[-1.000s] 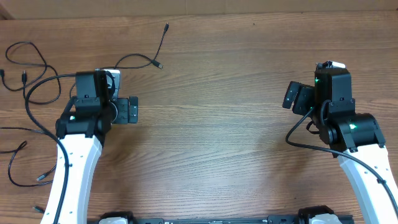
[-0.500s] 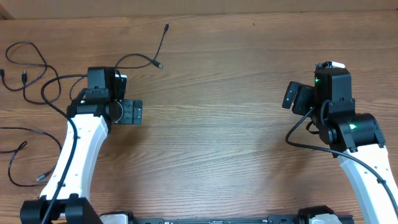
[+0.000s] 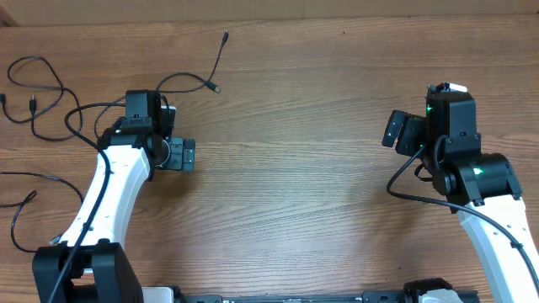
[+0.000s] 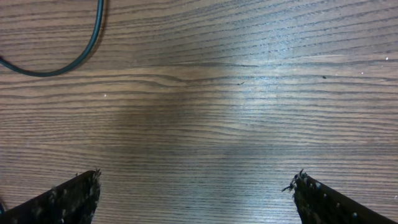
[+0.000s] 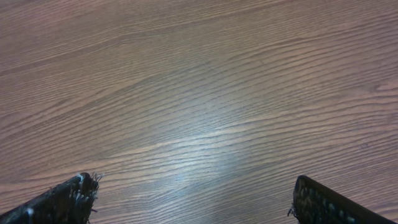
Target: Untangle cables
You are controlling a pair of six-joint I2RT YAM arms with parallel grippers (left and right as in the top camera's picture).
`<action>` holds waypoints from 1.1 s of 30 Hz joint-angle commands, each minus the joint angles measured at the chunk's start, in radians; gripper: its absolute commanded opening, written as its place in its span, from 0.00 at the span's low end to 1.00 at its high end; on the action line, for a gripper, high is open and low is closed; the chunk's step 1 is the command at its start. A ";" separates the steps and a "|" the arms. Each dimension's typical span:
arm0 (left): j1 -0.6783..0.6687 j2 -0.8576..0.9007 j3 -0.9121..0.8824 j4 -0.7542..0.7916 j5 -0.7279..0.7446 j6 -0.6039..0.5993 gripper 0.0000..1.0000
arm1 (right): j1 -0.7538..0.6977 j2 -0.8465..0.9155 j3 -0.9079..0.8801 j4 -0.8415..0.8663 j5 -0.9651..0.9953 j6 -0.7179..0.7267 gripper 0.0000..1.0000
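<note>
Several thin black cables lie on the left of the wooden table. One loops at the far left (image 3: 38, 71), one curves behind my left arm with plug ends (image 3: 217, 87), and more trail at the left edge (image 3: 24, 210). My left gripper (image 3: 181, 154) hovers open over bare wood just right of them, holding nothing. In the left wrist view its gripper (image 4: 196, 196) spans empty wood, with a black cable curve (image 4: 93, 37) at the upper left. My right gripper (image 3: 396, 130) is open far to the right, and in its wrist view the gripper (image 5: 193, 199) shows only wood.
A thicker black wire (image 3: 63, 126) runs from my left arm over the table near the cables. Another arm wire (image 3: 404, 181) hangs by the right arm. The table's back edge (image 3: 269, 18) is close behind the cables.
My left arm has swung to the right and a little nearer, carrying its open gripper along. The right arm and the cables have not moved.
</note>
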 commanded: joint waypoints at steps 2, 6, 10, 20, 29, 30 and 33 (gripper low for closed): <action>0.001 -0.096 0.010 0.003 -0.002 -0.010 1.00 | -0.003 -0.003 -0.001 0.006 -0.002 -0.004 1.00; 0.001 -0.206 0.010 0.004 -0.002 -0.010 1.00 | -0.003 -0.003 -0.001 0.005 -0.002 -0.004 1.00; 0.001 -0.325 0.009 0.003 -0.002 -0.010 1.00 | -0.003 -0.003 -0.001 0.005 -0.002 -0.003 1.00; 0.001 -0.644 -0.019 0.004 -0.002 -0.010 1.00 | -0.003 -0.003 -0.001 -0.008 -0.002 -0.003 1.00; -0.006 -0.898 -0.207 -0.031 -0.002 -0.010 1.00 | -0.003 -0.003 -0.001 -0.009 -0.002 -0.003 1.00; -0.006 -0.911 -0.220 -0.052 -0.002 -0.010 1.00 | -0.003 -0.003 -0.001 -0.009 -0.002 -0.003 1.00; -0.006 -0.925 -0.240 -0.117 -0.002 -0.010 1.00 | -0.003 -0.003 -0.001 -0.012 -0.002 -0.003 1.00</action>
